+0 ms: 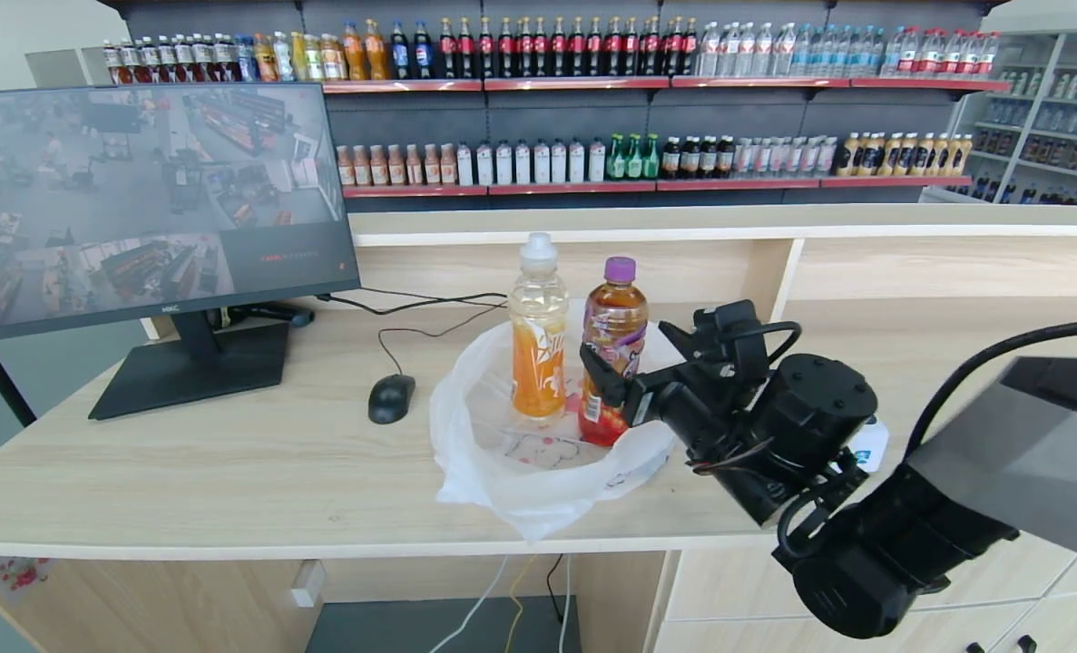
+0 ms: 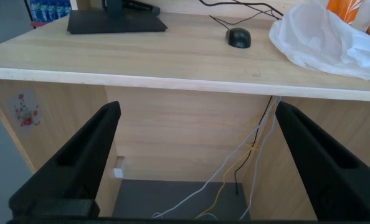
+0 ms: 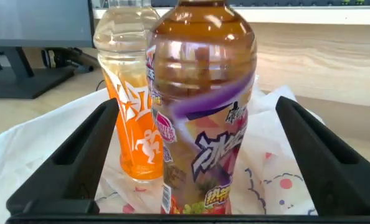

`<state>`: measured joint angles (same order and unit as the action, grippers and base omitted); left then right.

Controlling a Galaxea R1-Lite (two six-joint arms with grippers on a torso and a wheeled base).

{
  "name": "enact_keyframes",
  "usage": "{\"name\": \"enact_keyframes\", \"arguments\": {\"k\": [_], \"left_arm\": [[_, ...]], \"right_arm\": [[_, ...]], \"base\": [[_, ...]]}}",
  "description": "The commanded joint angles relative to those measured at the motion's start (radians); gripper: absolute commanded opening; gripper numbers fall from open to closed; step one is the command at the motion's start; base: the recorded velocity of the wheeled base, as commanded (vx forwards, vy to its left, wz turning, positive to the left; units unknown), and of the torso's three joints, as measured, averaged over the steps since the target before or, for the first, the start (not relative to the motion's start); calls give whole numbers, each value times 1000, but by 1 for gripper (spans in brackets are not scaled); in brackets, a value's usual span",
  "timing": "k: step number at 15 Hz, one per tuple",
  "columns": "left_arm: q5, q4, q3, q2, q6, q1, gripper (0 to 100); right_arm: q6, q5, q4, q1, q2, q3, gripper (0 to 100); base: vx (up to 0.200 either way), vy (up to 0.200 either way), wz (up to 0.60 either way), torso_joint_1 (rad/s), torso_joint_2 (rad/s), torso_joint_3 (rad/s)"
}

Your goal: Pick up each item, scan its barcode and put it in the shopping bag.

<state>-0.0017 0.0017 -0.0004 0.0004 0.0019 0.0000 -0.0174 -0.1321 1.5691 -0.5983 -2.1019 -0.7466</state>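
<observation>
Head view: high up, facing forward and down across the counter [image 1: 230,472]; bag [image 1: 538,472] mid-frame at middle distance, shelves [image 1: 647,82] far behind.
Left wrist view: low, in front of the counter and a little above its top, facing its front edge and the space beneath.
Right wrist view: about level with the countertop, very near the tea bottle [image 3: 203,112]; orange bottle [image 3: 132,124] just beside it.
Shared: bag in all three; mouse [image 1: 391,397] in head and left wrist; both bottles in head and right wrist.

At the head view's centre, two bottles stand upright side by side in the open, crumpled white shopping bag [image 1: 493,490]: a white-capped bottle [image 1: 538,336] with an orange label on the left, a purple-capped bottle [image 1: 612,349] of amber drink on the right
</observation>
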Motion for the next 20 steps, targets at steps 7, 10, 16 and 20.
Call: {"name": "enact_keyframes", "arguments": {"k": [7, 10, 16, 20], "left_arm": [[0, 0, -1, 0, 3, 0, 100], [0, 0, 0, 0, 1, 0, 100], [0, 0, 0, 0, 1, 0, 100], [0, 0, 0, 0, 1, 0, 100]], "right_arm": [[-58, 5, -18, 34, 912, 747, 100], [-61, 5, -294, 43, 1160, 747, 100], [-107, 14, -1216, 37, 1766, 745, 100], [-139, 12, -1465, 38, 1995, 747, 100]], "base": [[0, 0, 0, 0, 0, 0], [0, 0, 0, 0, 0, 0], [0, 0, 0, 0, 0, 0], [0, 0, 0, 0, 0, 0]]}}
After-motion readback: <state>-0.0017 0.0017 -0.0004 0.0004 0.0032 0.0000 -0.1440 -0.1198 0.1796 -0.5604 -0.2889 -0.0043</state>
